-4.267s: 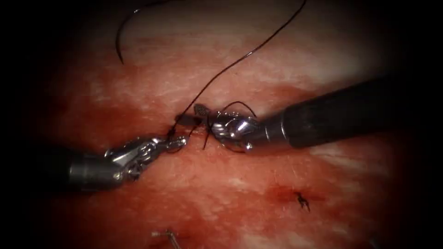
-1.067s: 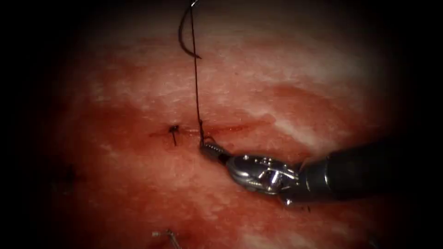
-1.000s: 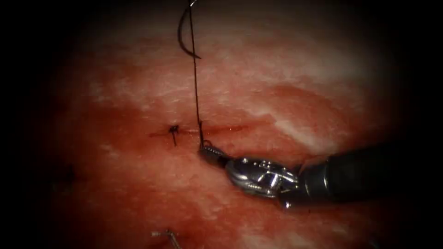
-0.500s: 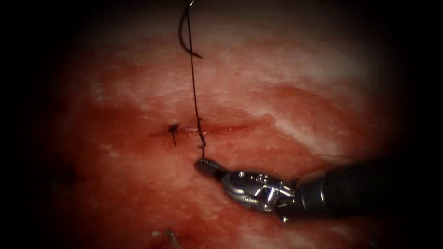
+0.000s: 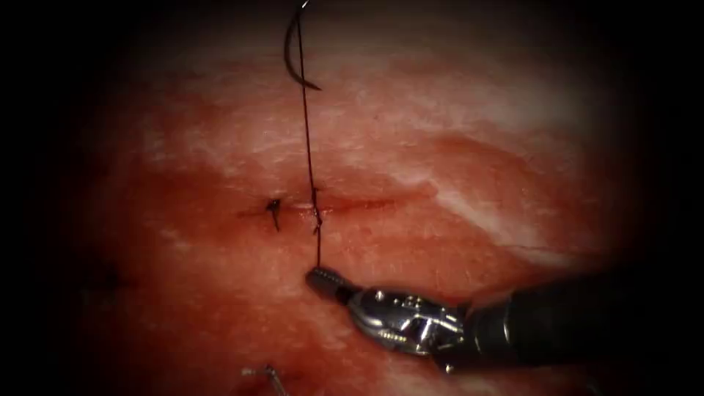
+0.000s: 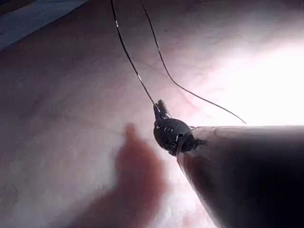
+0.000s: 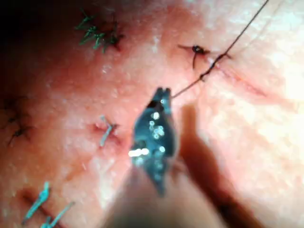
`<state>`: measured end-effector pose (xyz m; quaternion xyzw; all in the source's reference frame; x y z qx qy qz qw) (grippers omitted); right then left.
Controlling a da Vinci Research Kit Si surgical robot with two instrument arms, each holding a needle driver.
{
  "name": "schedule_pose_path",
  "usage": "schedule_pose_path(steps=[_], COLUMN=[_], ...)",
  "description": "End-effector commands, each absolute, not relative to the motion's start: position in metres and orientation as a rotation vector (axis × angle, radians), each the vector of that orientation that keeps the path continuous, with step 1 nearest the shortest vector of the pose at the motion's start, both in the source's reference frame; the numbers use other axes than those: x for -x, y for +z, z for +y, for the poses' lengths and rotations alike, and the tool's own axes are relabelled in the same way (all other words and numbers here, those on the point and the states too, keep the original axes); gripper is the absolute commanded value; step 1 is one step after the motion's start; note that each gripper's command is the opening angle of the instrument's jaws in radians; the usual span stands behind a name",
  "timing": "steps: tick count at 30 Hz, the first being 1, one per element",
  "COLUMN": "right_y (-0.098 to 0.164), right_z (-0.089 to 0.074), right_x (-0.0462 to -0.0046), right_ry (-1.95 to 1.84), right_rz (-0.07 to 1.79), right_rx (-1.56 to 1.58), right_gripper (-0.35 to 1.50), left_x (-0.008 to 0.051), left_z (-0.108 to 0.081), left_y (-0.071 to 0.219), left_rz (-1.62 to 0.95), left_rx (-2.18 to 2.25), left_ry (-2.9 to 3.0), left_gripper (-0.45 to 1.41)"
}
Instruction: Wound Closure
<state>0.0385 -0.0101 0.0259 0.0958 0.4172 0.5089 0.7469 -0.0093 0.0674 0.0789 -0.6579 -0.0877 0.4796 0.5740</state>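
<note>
1. The right tool [image 5: 323,279] sits below the cut [image 5: 345,206], its jaws pressed together on the short end of the thread [image 5: 309,154], which rises taut from the tip through the cut and on toward the top of the endoscope view.
2. Compared with a second ago, this tool has drawn down and away from the cut, and the thread between its tip and the knot [image 5: 316,213] at the cut is longer and straighter.
3. In the left wrist view the left tool [image 6: 160,110] pinches the thread at its tip; one strand runs tight up from the jaws, and a second strand curves past beside it.
4. The needle [image 5: 293,60] hangs free by the thread well above the cut, out of the tissue [image 5: 477,139]; neither tool holds it.
5. Done so far: a finished stitch [image 5: 274,208] with cut ends lies on the cut to the left of the thread, and the right wrist view has more old stitches [image 7: 107,130] farther out.
6. Judging from this, the second stitch is at the knot-tying stage; the cut to its right is not yet closed, and the thread is uncut.
7. No writing or labels can be read.
</note>
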Motion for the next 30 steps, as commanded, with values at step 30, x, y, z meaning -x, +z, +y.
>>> schedule_pose_path(steps=[30], right_y=[0.0273], right_z=[-0.0169], right_x=[-0.0388], right_ry=[1.088], right_rz=[0.887], right_rx=[-0.216], right_gripper=[-0.35], left_x=[0.0095], left_z=[0.0684], left_y=[0.0822], left_rz=[-0.160], left_rx=[1.535], left_ry=[1.166], left_gripper=[-0.45])
